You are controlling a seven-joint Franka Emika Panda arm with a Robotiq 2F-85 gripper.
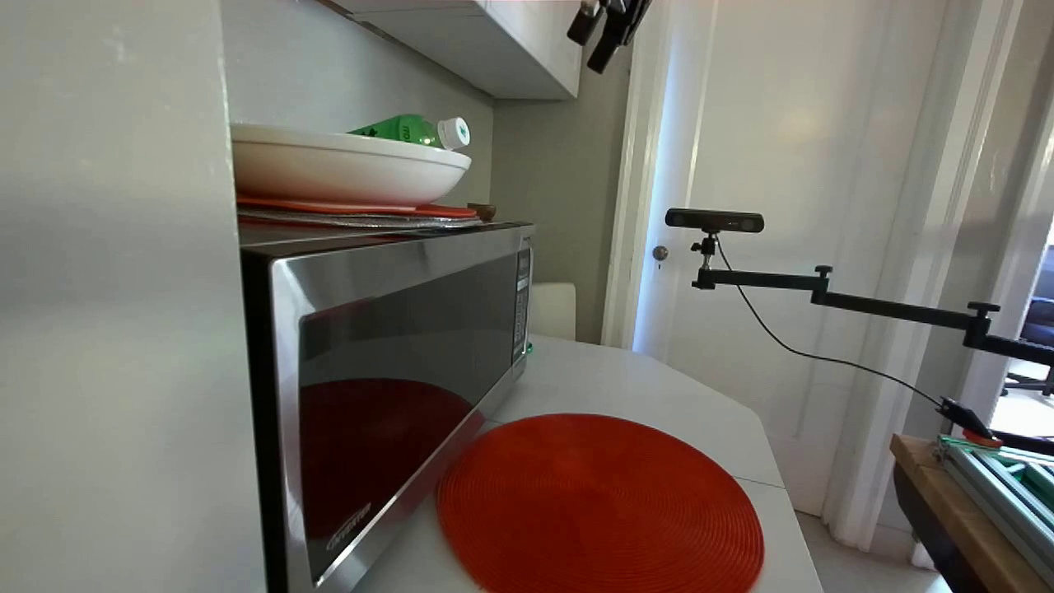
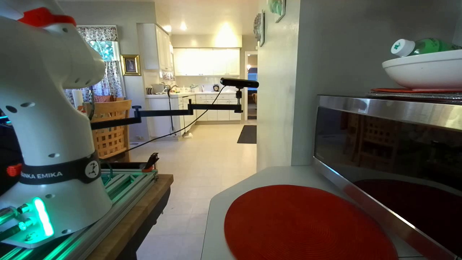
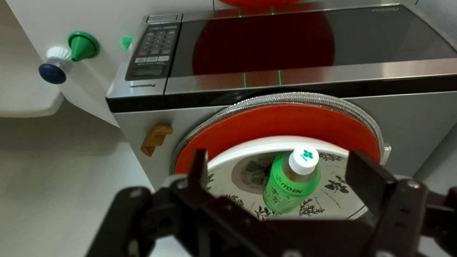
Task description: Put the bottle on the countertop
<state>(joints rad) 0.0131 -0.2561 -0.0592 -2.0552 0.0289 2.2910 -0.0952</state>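
Observation:
The green bottle with a white cap lies tilted in a white bowl, its cap end against or over the rim. The bottle shows in both exterior views (image 1: 403, 129) (image 2: 427, 47) and in the wrist view (image 3: 291, 187). The bowl (image 1: 346, 169) stands on round mats on top of the microwave; its inside has dark leaf prints. My gripper (image 3: 278, 157) is open and empty, above the bowl, with the bottle seen between its fingers but not touched. The gripper also shows at the top of an exterior view (image 1: 589, 53). The white countertop (image 1: 568, 375) lies below, in front of the microwave.
The microwave (image 1: 395, 321) stands on the countertop beside a round red mat (image 1: 605, 502). A wall cabinet (image 1: 461, 49) hangs above. A small wooden piece (image 3: 156, 139) lies on the microwave. A green funnel (image 3: 84, 46) and a blue-handled brush (image 3: 53, 71) stand beside it.

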